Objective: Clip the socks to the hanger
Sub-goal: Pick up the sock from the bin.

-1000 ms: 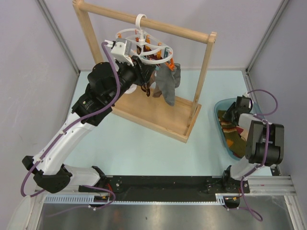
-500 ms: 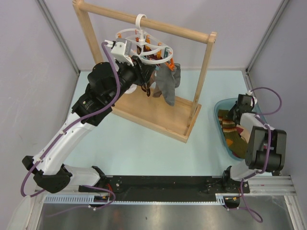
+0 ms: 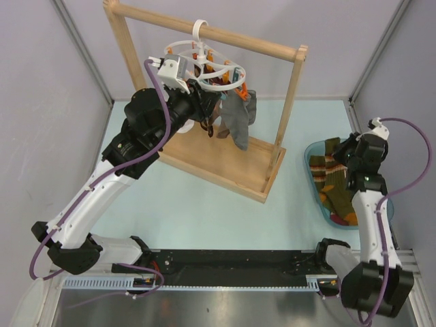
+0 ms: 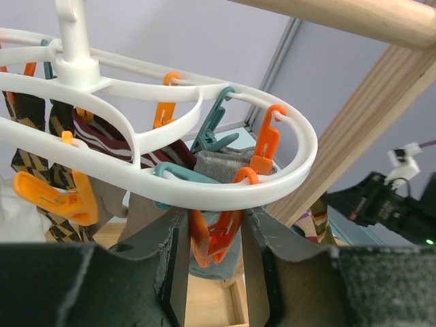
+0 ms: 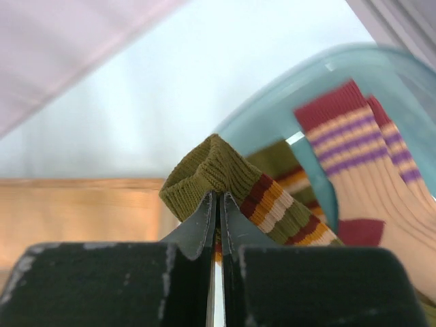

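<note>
Top external view: white hanger (image 3: pixel 219 86) hung on wooden rack (image 3: pixel 259 42); grey sock (image 3: pixel 238 121) clipped beneath.
Left gripper (image 4: pixel 214 219): fingers closed on an orange clip (image 4: pixel 216 240) under the hanger's ring.
Right gripper (image 5: pixel 218 204): clenched on the cuff of an olive striped sock (image 5: pixel 211 167), over teal tub (image 5: pixel 306 75).

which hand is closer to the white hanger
Left. The left hand sits just under the hanger, closed on an orange clip. The right hand is far off at the blue bin, shut on the olive striped sock.
</note>
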`<state>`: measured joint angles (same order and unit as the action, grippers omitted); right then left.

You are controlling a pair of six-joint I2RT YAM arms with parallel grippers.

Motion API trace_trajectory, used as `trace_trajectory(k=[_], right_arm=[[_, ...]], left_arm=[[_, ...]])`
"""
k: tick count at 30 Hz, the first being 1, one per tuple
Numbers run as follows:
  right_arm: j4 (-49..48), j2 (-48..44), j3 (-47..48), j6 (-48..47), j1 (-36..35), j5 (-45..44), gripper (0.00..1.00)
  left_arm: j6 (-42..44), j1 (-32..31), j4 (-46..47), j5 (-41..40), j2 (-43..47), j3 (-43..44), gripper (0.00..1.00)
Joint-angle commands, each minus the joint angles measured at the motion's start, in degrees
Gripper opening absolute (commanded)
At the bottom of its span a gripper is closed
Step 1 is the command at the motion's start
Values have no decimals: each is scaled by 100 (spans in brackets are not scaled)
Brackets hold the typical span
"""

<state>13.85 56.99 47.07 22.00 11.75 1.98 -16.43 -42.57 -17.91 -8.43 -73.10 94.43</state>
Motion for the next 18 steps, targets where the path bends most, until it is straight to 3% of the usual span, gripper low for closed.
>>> trace_trajectory(k=[1, 7, 18], right_arm=[[-49, -732, 136, -178, -58, 802, 0], [-452, -1673, 136, -328, -181, 2023, 0], [-1155, -2368, 259, -21, -1629, 3388, 0]], left_arm=[[52, 55, 218, -45, 173, 93, 5], [87, 47, 306, 51, 165, 5, 4], [157, 55, 499, 192, 226, -100, 2]])
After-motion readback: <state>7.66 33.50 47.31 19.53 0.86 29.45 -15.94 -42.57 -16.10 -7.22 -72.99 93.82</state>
